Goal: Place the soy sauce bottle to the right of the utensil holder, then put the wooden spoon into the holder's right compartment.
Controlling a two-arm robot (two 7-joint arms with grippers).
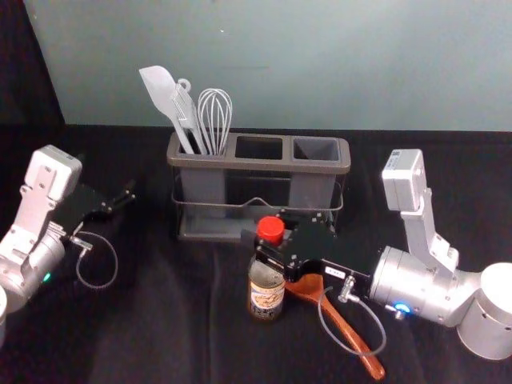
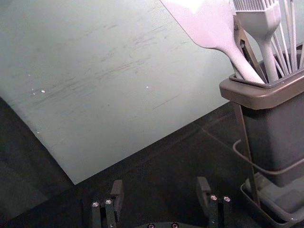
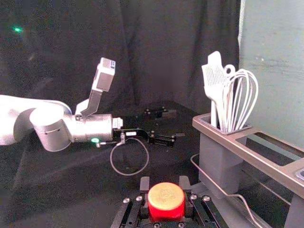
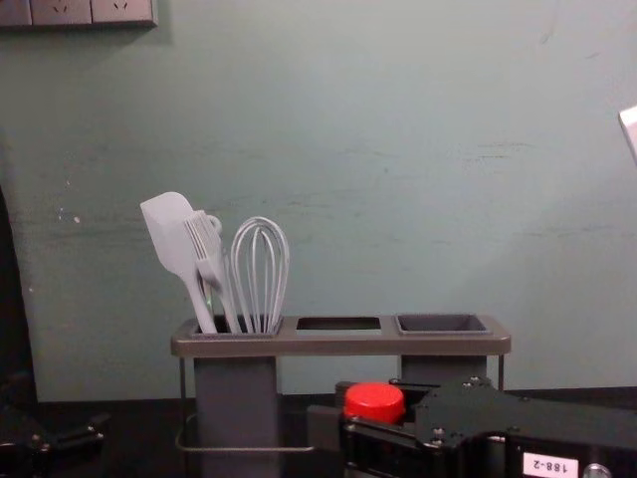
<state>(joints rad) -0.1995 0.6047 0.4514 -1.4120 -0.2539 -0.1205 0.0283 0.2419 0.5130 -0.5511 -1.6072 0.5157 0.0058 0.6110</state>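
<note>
In the head view my right gripper [image 1: 272,250] is shut on the neck of the soy sauce bottle [image 1: 266,292], in front of the utensil holder [image 1: 232,162]. From the right wrist view, the red cap of the bottle [image 3: 166,202] fills the space between the fingertips of my right gripper [image 3: 165,190]. The bottle looks upright; whether its base touches the table I cannot tell. The wooden spoon [image 1: 344,326] lies just right of the bottle, its bowl partly under the right gripper. My left gripper [image 1: 128,197] waits left of the holder; the left wrist view has the left gripper [image 2: 159,192] open, holding nothing.
White utensils, including a spatula [image 1: 161,90] and a whisk [image 1: 214,120], stand in the holder's left compartment. Its right compartment [image 4: 441,325] has an open top. A wall [image 1: 320,64] rises behind the dark table [image 1: 160,320]. The right forearm spans the table right of the bottle.
</note>
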